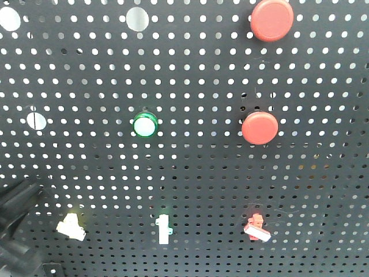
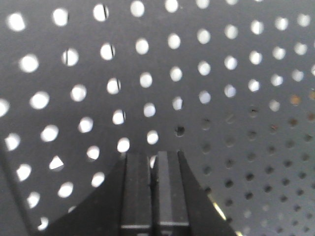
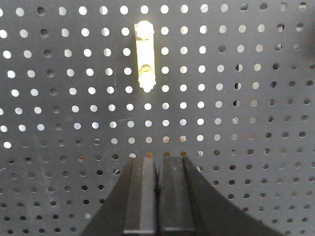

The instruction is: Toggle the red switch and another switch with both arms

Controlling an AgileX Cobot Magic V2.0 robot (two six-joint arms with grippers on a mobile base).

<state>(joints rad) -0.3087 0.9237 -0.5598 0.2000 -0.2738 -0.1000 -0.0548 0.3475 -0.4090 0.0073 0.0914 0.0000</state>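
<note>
Front view: I'm looking at a black pegboard [image 1: 190, 173]. The red switch [image 1: 256, 228] is sitting low on the right, with its white lever pointing down and to the right. The cream switch [image 1: 71, 225] is sitting low on the left, at about the same height. A slim white switch [image 1: 164, 228] is standing upright between them. Two round red buttons are sitting higher on the right, the upper button [image 1: 271, 20] above the lower button [image 1: 259, 127]. A green-ringed button [image 1: 145, 124] is sitting mid-board. A dark blurred arm [image 1: 17, 222] is showing at the lower left edge, just left of the cream switch; I can't tell if it is touching.

Left wrist view: my left gripper [image 2: 153, 157] is sitting clenched, with its fingers pressed together and nothing between them. It is facing bare pegboard at close range, and only a yellow edge of the cream switch is showing here, at the lower right beside the fingers.

Right wrist view: my right gripper [image 3: 157, 160] is also clenched, fingers together and gripping nothing. A slim pale bar piece [image 3: 145, 56] is standing upright on the board above the fingertips, well apart from them. I can't tell which switch it is. The red switch isn't showing in this view.
</note>
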